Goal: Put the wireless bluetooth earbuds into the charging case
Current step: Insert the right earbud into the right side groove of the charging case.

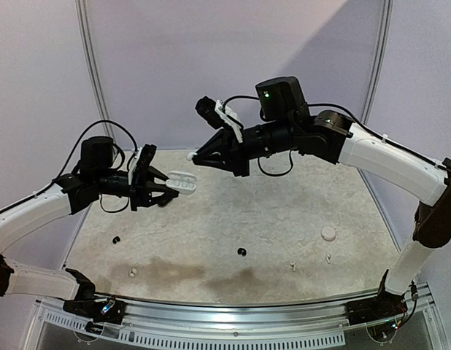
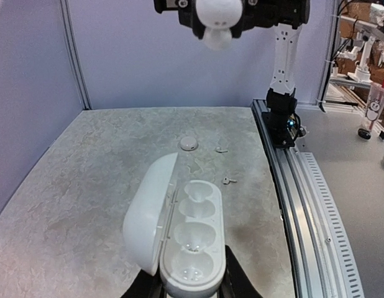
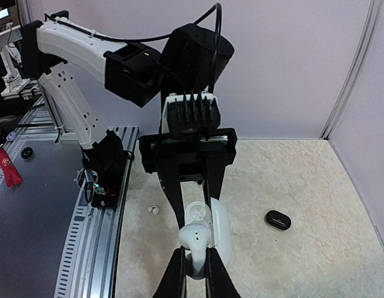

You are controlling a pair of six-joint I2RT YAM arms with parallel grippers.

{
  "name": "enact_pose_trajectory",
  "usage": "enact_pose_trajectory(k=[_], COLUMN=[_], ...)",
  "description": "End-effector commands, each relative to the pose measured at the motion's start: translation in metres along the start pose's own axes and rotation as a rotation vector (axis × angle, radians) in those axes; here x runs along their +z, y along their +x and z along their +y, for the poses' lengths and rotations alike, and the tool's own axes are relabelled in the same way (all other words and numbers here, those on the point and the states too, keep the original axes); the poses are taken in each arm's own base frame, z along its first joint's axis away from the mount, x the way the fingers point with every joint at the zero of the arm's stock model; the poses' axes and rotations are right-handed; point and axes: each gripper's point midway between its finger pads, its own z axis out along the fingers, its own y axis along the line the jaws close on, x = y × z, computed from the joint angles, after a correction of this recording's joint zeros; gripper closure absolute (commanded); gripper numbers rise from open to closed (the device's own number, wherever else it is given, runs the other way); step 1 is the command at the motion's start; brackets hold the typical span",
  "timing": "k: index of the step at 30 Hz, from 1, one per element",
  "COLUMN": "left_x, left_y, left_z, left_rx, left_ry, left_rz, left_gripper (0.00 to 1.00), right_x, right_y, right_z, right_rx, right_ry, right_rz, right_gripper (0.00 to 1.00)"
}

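My left gripper (image 1: 166, 188) is shut on the near end of a white charging case (image 1: 182, 182) and holds it above the table. The lid stands open. In the left wrist view the case (image 2: 193, 239) shows two empty pairs of sockets, with its lid (image 2: 150, 211) swung up on the left. My right gripper (image 3: 194, 273) is shut on the stem of a white earbud (image 3: 196, 237), which hangs just above the far end of the case (image 3: 218, 226). From above, that earbud (image 1: 192, 155) sits up and to the right of the case. The left wrist view shows it (image 2: 215, 25) high overhead.
On the table lie two black buds (image 1: 116, 238) (image 1: 241, 252), white buds (image 1: 132, 273) (image 1: 292, 265) (image 1: 328, 257) and a round white closed case (image 1: 328, 232). A black closed case (image 3: 278, 219) lies left of the held case. Purple walls enclose the table.
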Motion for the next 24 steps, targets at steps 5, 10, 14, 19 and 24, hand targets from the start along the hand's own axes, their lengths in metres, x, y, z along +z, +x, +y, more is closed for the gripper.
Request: enact_pose_trajectory(k=[5,10,14,19,24], left_x=[0.005,0.005,0.004,0.004,0.004], left_y=[-0.002,-0.001,-0.001,-0.001,-0.001], left_z=[-0.007,-0.007,-0.009,-0.009,-0.009], left_rx=[0.093,0.111,0.135,0.164,0.176], left_ry=[0.026,0.026,0.029,0.028,0.028], left_rz=[0.004,0.008,0.007,0.008,0.005], left_gripper=[1.00,1.00,1.00,1.00,1.00], right_x=[0.015,0.021,0.025,0.027,0.030], right_y=[0.019,0.025,0.031,0.038,0.043], right_z=[0.014,0.014,0.010,0.006,0.005], right_rx=[-0.039,-0.060,-0.067,-0.076,-0.086], right_ry=[0.008,0.016,0.030,0.051,0.055], right_rz=[0.087,0.113,0.134,0.159,0.175], right_gripper=[1.00,1.00,1.00,1.00,1.00])
